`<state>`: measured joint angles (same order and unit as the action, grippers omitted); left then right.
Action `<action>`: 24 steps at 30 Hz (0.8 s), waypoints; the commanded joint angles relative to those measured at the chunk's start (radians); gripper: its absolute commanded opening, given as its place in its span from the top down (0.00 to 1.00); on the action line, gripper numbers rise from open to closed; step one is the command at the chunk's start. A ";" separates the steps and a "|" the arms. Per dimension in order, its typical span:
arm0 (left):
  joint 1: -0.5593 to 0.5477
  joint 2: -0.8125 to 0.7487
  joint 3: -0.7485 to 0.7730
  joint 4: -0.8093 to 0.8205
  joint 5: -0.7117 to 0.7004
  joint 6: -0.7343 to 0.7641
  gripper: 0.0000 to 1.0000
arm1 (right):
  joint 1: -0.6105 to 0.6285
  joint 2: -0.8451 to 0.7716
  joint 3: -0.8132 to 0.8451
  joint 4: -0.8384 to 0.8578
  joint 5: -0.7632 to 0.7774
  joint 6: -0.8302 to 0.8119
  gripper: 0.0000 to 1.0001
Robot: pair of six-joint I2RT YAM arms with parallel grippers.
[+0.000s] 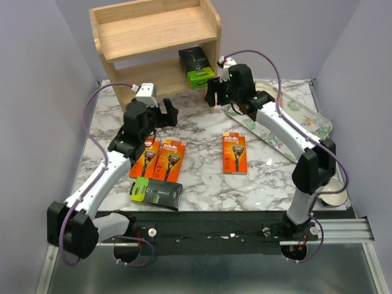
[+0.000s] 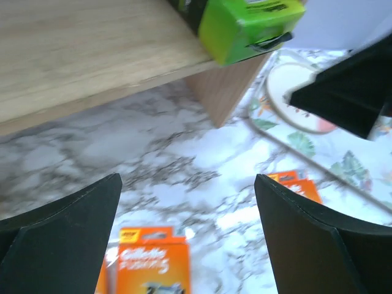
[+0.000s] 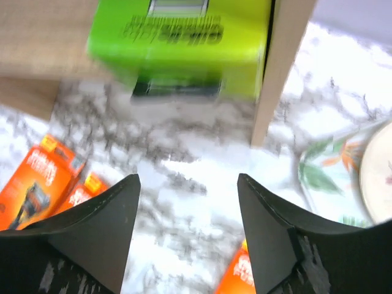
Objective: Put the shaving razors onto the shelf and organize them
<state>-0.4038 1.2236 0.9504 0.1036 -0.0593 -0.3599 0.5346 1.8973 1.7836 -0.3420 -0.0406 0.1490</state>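
We see both claws standing wide and empty. The left gripper has its 2 black fingers spread far apart, with nothing between them but the white-and-grey marble-patterned table below. The right gripper is also parted and holds nothing; it hangs just in front of the right side panel of the light natural-wood 2-tier shelf.

On the shelf's lower tier, close beside that panel, sits 1 dark grey flat razor pack with a lime-green end, green end toward us. In both wrist views that end seems to jut slightly past the board's front edge.

The other 4 packs lie on the table:
- a pair of bright orange flat packs lies side by side, partly under the left arm
- a 3rd orange pack lies alone near the middle
- a 2nd dark grey pack with a lime-green end lies nearest the arm bases

We judge 1 of 5 placed.

The nearest danger, as we read it, is the right claw. It is so close to the overhanging green end that a careless swing could clip the pack and pull it off the tier. At the orange pair, fingers this wide could straddle both packs, or push a flat pack along the smooth marble instead of lifting it. The right arm also passes over the floral rectangular tray, which a low sweep could nudge.
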 commanded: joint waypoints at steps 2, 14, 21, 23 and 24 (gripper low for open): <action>0.195 -0.127 0.013 -0.495 0.101 0.056 0.01 | 0.025 -0.219 -0.295 -0.060 -0.131 0.044 0.27; 0.684 -0.015 -0.033 -1.155 0.337 0.018 0.18 | 0.163 -0.383 -0.673 0.032 -0.591 0.130 0.28; 0.775 0.156 0.050 -1.263 0.365 0.168 0.32 | 0.166 -0.417 -0.705 0.049 -0.578 0.138 0.28; 0.783 0.212 0.066 -1.283 0.320 0.153 0.32 | 0.166 -0.431 -0.702 0.041 -0.570 0.135 0.27; 0.790 0.259 0.071 -1.289 0.340 0.162 0.33 | 0.165 -0.435 -0.698 0.038 -0.571 0.129 0.28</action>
<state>0.3672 1.3598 0.9752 -1.0904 0.2424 -0.2516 0.7006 1.5097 1.0901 -0.3283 -0.5877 0.2768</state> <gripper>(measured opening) 0.682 0.725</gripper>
